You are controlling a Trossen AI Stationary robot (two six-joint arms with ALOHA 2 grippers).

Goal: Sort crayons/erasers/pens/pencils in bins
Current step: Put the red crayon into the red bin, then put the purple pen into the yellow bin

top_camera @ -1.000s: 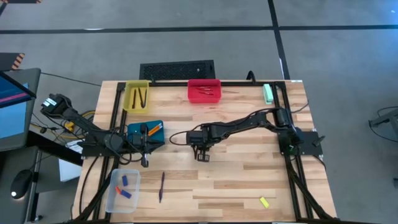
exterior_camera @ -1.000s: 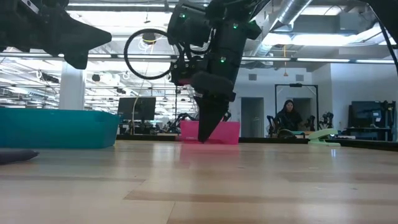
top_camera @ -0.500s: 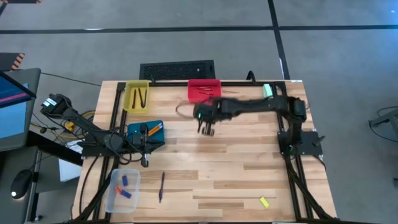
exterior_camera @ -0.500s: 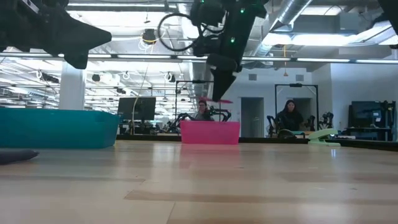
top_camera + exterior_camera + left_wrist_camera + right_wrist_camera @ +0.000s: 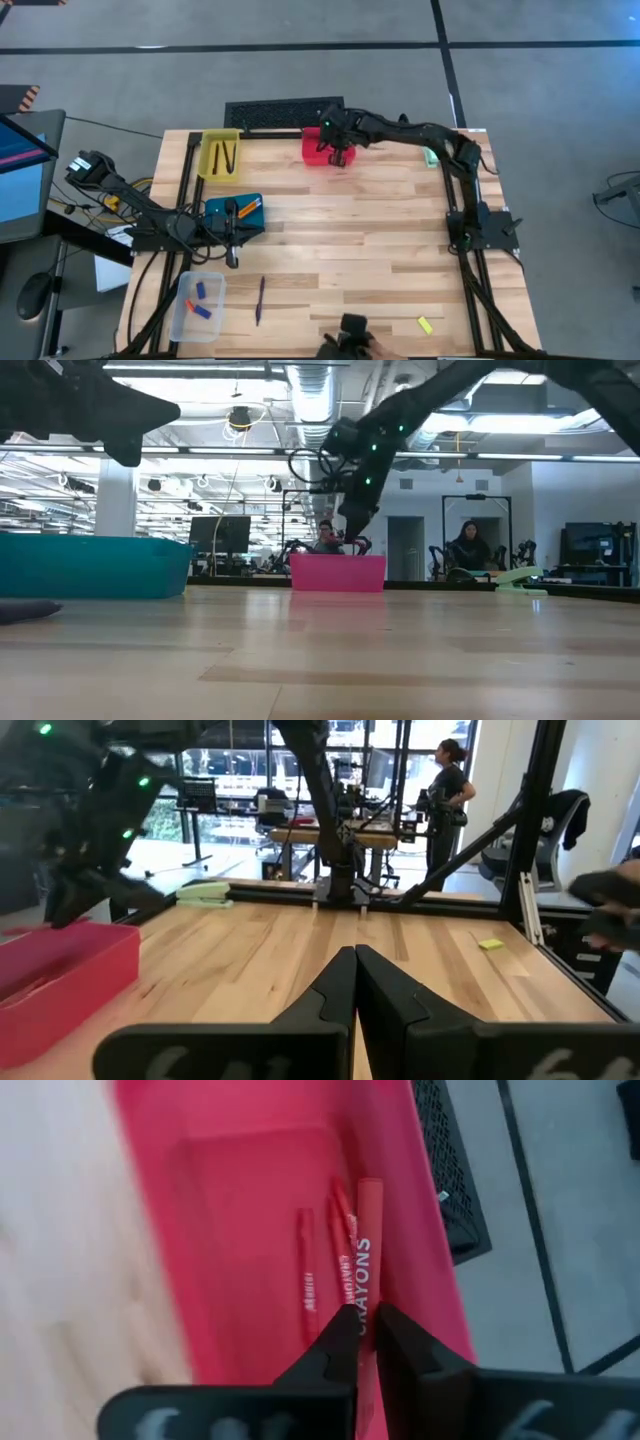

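Observation:
My right gripper (image 5: 362,1318) is shut on a red crayon (image 5: 366,1245) and hangs over the red bin (image 5: 318,152) at the table's far edge. In the low view my right gripper (image 5: 357,525) is just above the bin (image 5: 338,573). Three more crayons (image 5: 306,1275) lie on the bin's floor. A purple pen (image 5: 260,298) and a yellow eraser (image 5: 425,324) lie near the front edge. My left gripper (image 5: 355,956) is shut and holds nothing, beside the teal bin (image 5: 222,210). My right gripper pinches the crayon between its two fingertips, at the near end of its printed label (image 5: 362,1302). The fingers slant down toward the table's left. The crayon sticks out forward past the fingertips, along the fingers, lifted clear above the red bin's floor.
The yellow bin (image 5: 221,156) at the far left holds dark pens. Orange pencils lie in the teal bin, and the clear bin (image 5: 197,305) at the near left holds erasers. A green object (image 5: 431,150) lies at the far right. A dark shape (image 5: 348,332) shows at the near edge.
My right gripper has swung from the table's middle toward the far edge and risen, still shut on the crayon, and now stands over the red bin. A dark shape has come in at the table's near edge.

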